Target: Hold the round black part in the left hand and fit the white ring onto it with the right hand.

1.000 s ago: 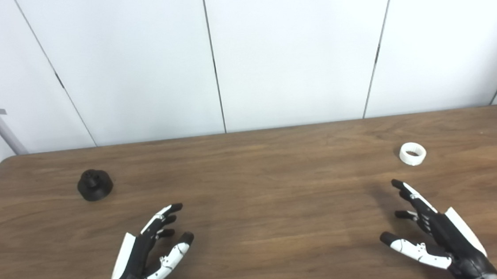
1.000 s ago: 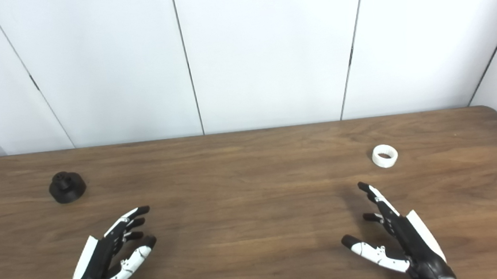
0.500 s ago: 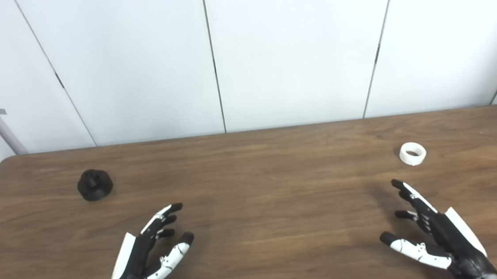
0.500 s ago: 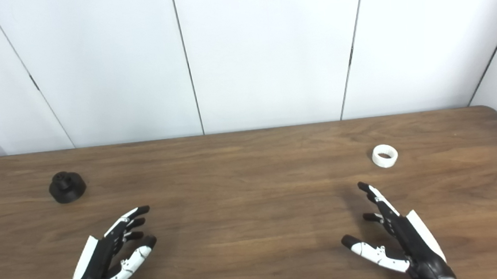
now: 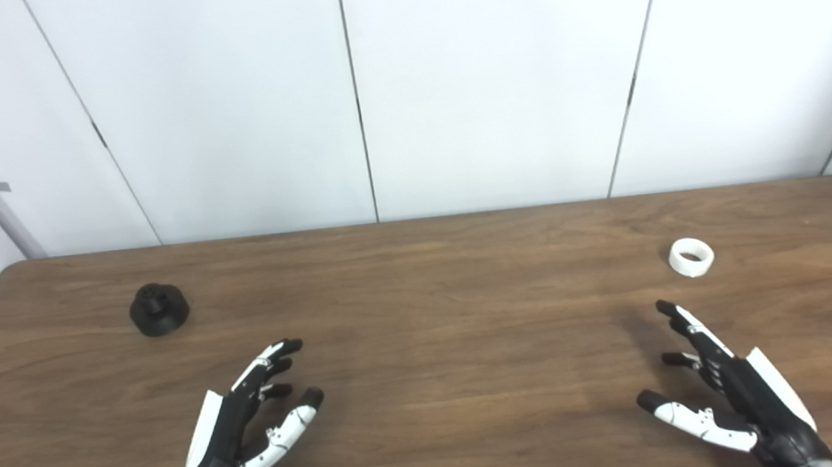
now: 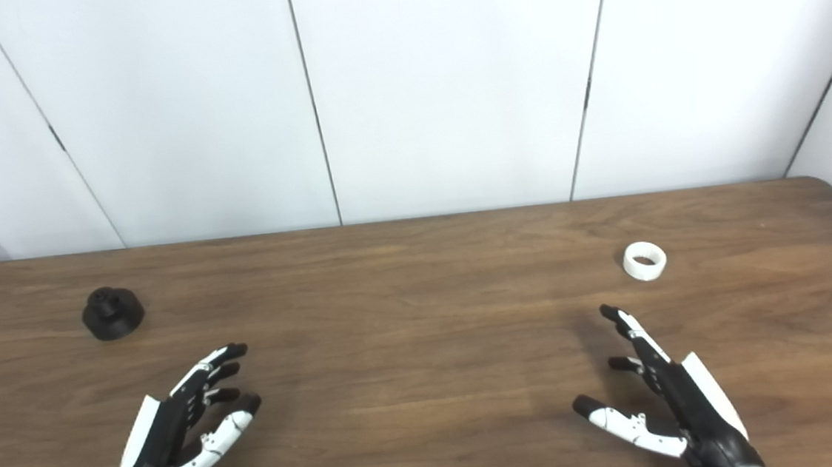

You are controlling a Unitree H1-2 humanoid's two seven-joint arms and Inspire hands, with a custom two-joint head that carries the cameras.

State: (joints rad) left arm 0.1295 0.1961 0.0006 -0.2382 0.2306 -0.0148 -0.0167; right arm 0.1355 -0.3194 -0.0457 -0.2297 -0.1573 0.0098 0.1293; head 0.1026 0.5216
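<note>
Round black part [image 5: 159, 309] sat far left on the table [image 5: 418, 263], up and to the left of the left hand [image 5: 242, 434], well apart from it. White ring [image 5: 691, 257] lay flat at the far right, just beyond the right hand [image 5: 733, 394] and clearly nearer it. Both hands empty, fingers spread. Looked like a raised hub on the black part, hard to tell. Probably reaches first, each to its own side.
</note>
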